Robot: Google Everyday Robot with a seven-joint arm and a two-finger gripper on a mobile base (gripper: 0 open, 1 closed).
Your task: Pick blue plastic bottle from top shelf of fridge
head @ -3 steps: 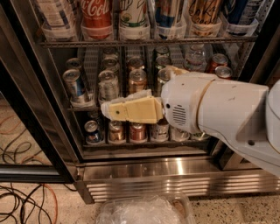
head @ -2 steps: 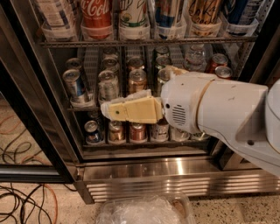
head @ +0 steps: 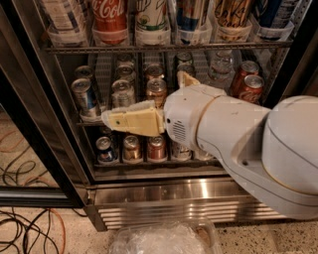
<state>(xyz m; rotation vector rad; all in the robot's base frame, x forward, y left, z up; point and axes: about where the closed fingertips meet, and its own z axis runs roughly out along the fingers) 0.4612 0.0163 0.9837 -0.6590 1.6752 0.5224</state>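
The fridge (head: 149, 191) stands open in front of me. Its top shelf (head: 164, 47) holds tall bottles in clear-white trays, with their caps cut off by the top of the view. The blue plastic bottle (head: 63, 15), with a pale bluish-white label, stands at the far left next to a red Coca-Cola bottle (head: 109, 14). My gripper (head: 144, 96) is open and empty. It hangs in front of the can racks, below the top shelf and to the right of the bottle. One cream finger (head: 131, 121) points left and the other (head: 186, 79) sits higher.
Two wire racks of cans (head: 124, 94) fill the fridge below the top shelf. A black door frame (head: 35, 149) runs down the left. Cables (head: 30, 228) lie on the floor at the left. A crumpled clear plastic bag (head: 161, 238) lies in front of the steel base.
My arm and gripper have shifted slightly to the left in front of the can racks. Nothing in the fridge has moved.
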